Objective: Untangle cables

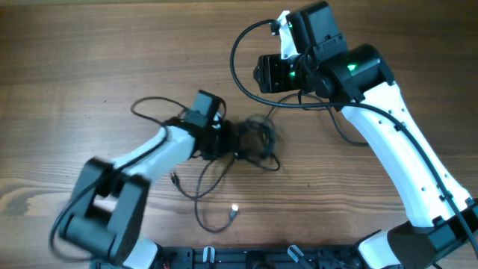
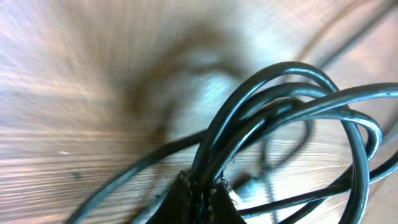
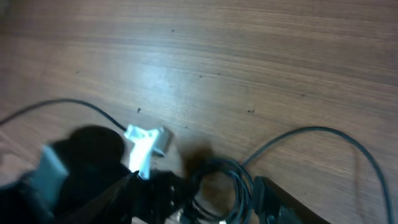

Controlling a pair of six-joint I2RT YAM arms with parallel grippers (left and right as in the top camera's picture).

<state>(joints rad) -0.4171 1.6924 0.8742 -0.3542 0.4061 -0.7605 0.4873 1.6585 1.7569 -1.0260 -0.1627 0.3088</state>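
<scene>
Cables (image 1: 258,138): a black tangle at the centre of the wooden bench (image 1: 89,45), loose ends trailing toward the lower centre. The left hand (image 1: 224,138) is pressed together, pinching several strands. The right hand (image 1: 263,75), spread, hangs apart at upper right of centre.

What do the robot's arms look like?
Both are smooth white tubes joined by chunky black joints. The right arm has a thin black cable running along its white shell and green lights glowing near its wrist. The left arm has a big black block at its base. The jaws are black.
</scene>
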